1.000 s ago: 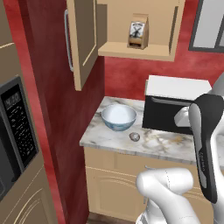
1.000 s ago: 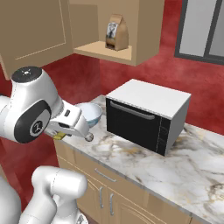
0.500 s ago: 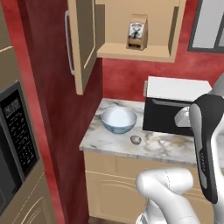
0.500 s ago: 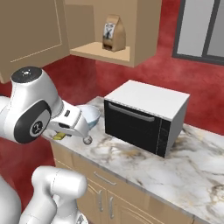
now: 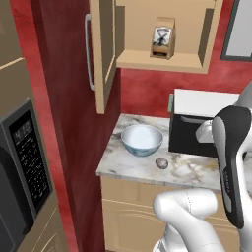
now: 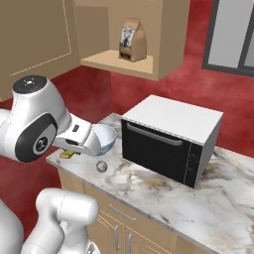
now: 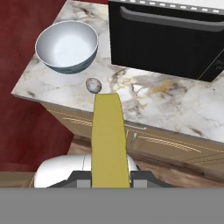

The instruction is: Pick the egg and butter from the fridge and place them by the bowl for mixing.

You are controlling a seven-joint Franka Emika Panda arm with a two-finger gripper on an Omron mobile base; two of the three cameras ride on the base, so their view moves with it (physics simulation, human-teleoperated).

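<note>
Hand view: gripper [image 7: 110,178] still clamps butter [image 7: 109,135]; base rolled fwd.

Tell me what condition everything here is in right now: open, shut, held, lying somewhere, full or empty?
gripper: shut on the butter
butter: held, sticking out from the hand, above the counter's front edge
egg: lying on the counter beside the bowl
bowl: upright on the counter, empty
counter: bears the bowl, the egg and the toaster oven
toaster oven: door shut
upper cabinet door: swung open
bag: standing upright on the cabinet shelf
</note>
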